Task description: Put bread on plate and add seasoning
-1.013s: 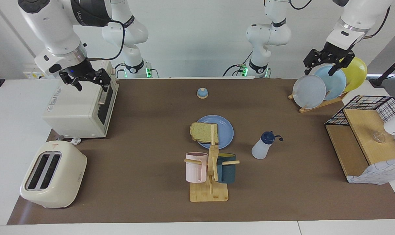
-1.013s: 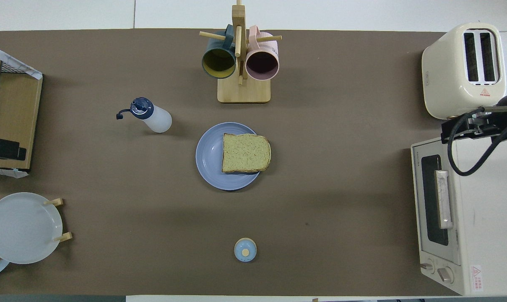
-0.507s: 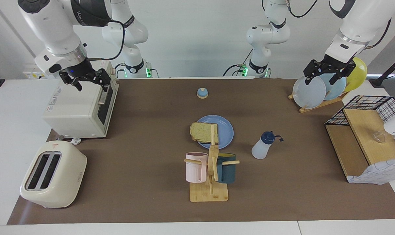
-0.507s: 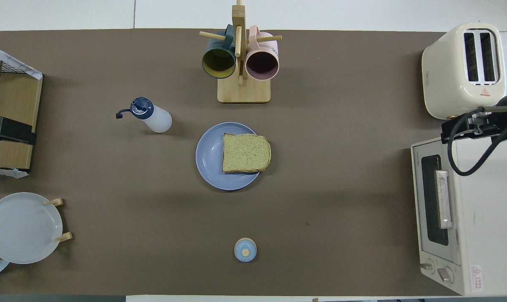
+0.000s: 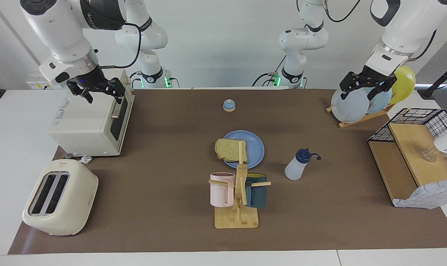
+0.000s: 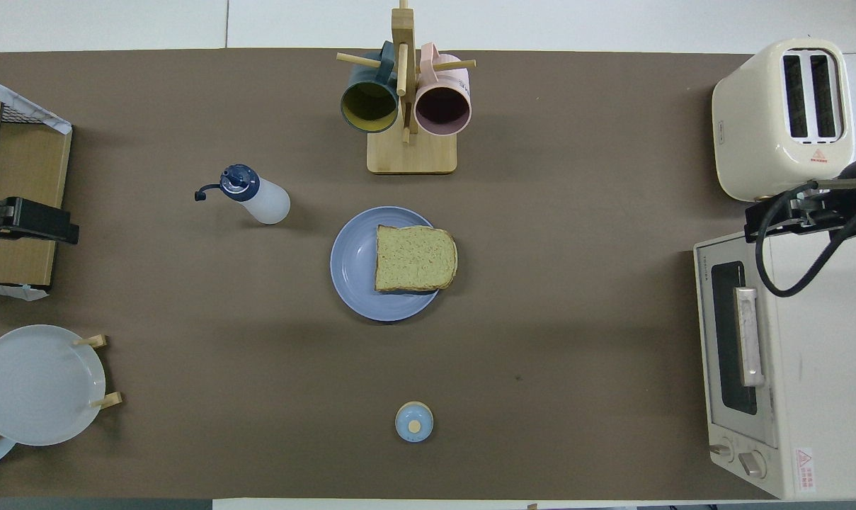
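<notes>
The bread lies flat on the blue plate at mid-table and overhangs its rim toward the right arm's end. The seasoning bottle stands on the mat beside the plate, toward the left arm's end. My left gripper is open and empty, up in the air by the plate rack and the wooden shelf. My right gripper is open and empty and waits over the toaster oven.
A mug stand with a pink and a dark mug stands farther from the robots than the plate. A bell sits nearer. Toaster oven and toaster at the right arm's end; plate rack and wire shelf at the left arm's end.
My left gripper has come down and moved a little toward the middle of the table. The right arm, bread, plate and bottle have not moved.
</notes>
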`<action>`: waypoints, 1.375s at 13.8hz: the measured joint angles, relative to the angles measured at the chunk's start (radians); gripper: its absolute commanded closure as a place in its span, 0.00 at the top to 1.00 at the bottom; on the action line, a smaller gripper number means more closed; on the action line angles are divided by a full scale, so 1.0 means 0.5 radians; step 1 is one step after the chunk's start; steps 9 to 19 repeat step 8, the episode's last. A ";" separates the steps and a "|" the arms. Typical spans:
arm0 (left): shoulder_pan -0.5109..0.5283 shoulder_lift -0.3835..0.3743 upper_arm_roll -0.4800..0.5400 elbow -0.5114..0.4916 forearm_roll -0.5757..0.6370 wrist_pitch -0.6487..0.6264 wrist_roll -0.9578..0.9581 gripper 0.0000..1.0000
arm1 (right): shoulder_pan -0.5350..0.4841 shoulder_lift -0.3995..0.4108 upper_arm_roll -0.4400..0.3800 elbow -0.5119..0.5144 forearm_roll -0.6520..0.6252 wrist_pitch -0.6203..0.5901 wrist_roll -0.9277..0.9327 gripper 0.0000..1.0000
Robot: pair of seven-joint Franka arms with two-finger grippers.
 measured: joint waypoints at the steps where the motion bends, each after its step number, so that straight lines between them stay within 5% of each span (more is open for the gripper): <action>1: -0.017 0.000 0.021 -0.002 0.000 -0.006 0.000 1.00 | 0.000 0.000 0.000 0.000 0.000 0.000 0.000 1.00; 19: -0.049 -0.026 0.057 -0.001 0.000 -0.100 0.000 1.00 | 0.000 0.000 0.000 0.000 0.000 0.000 0.000 1.00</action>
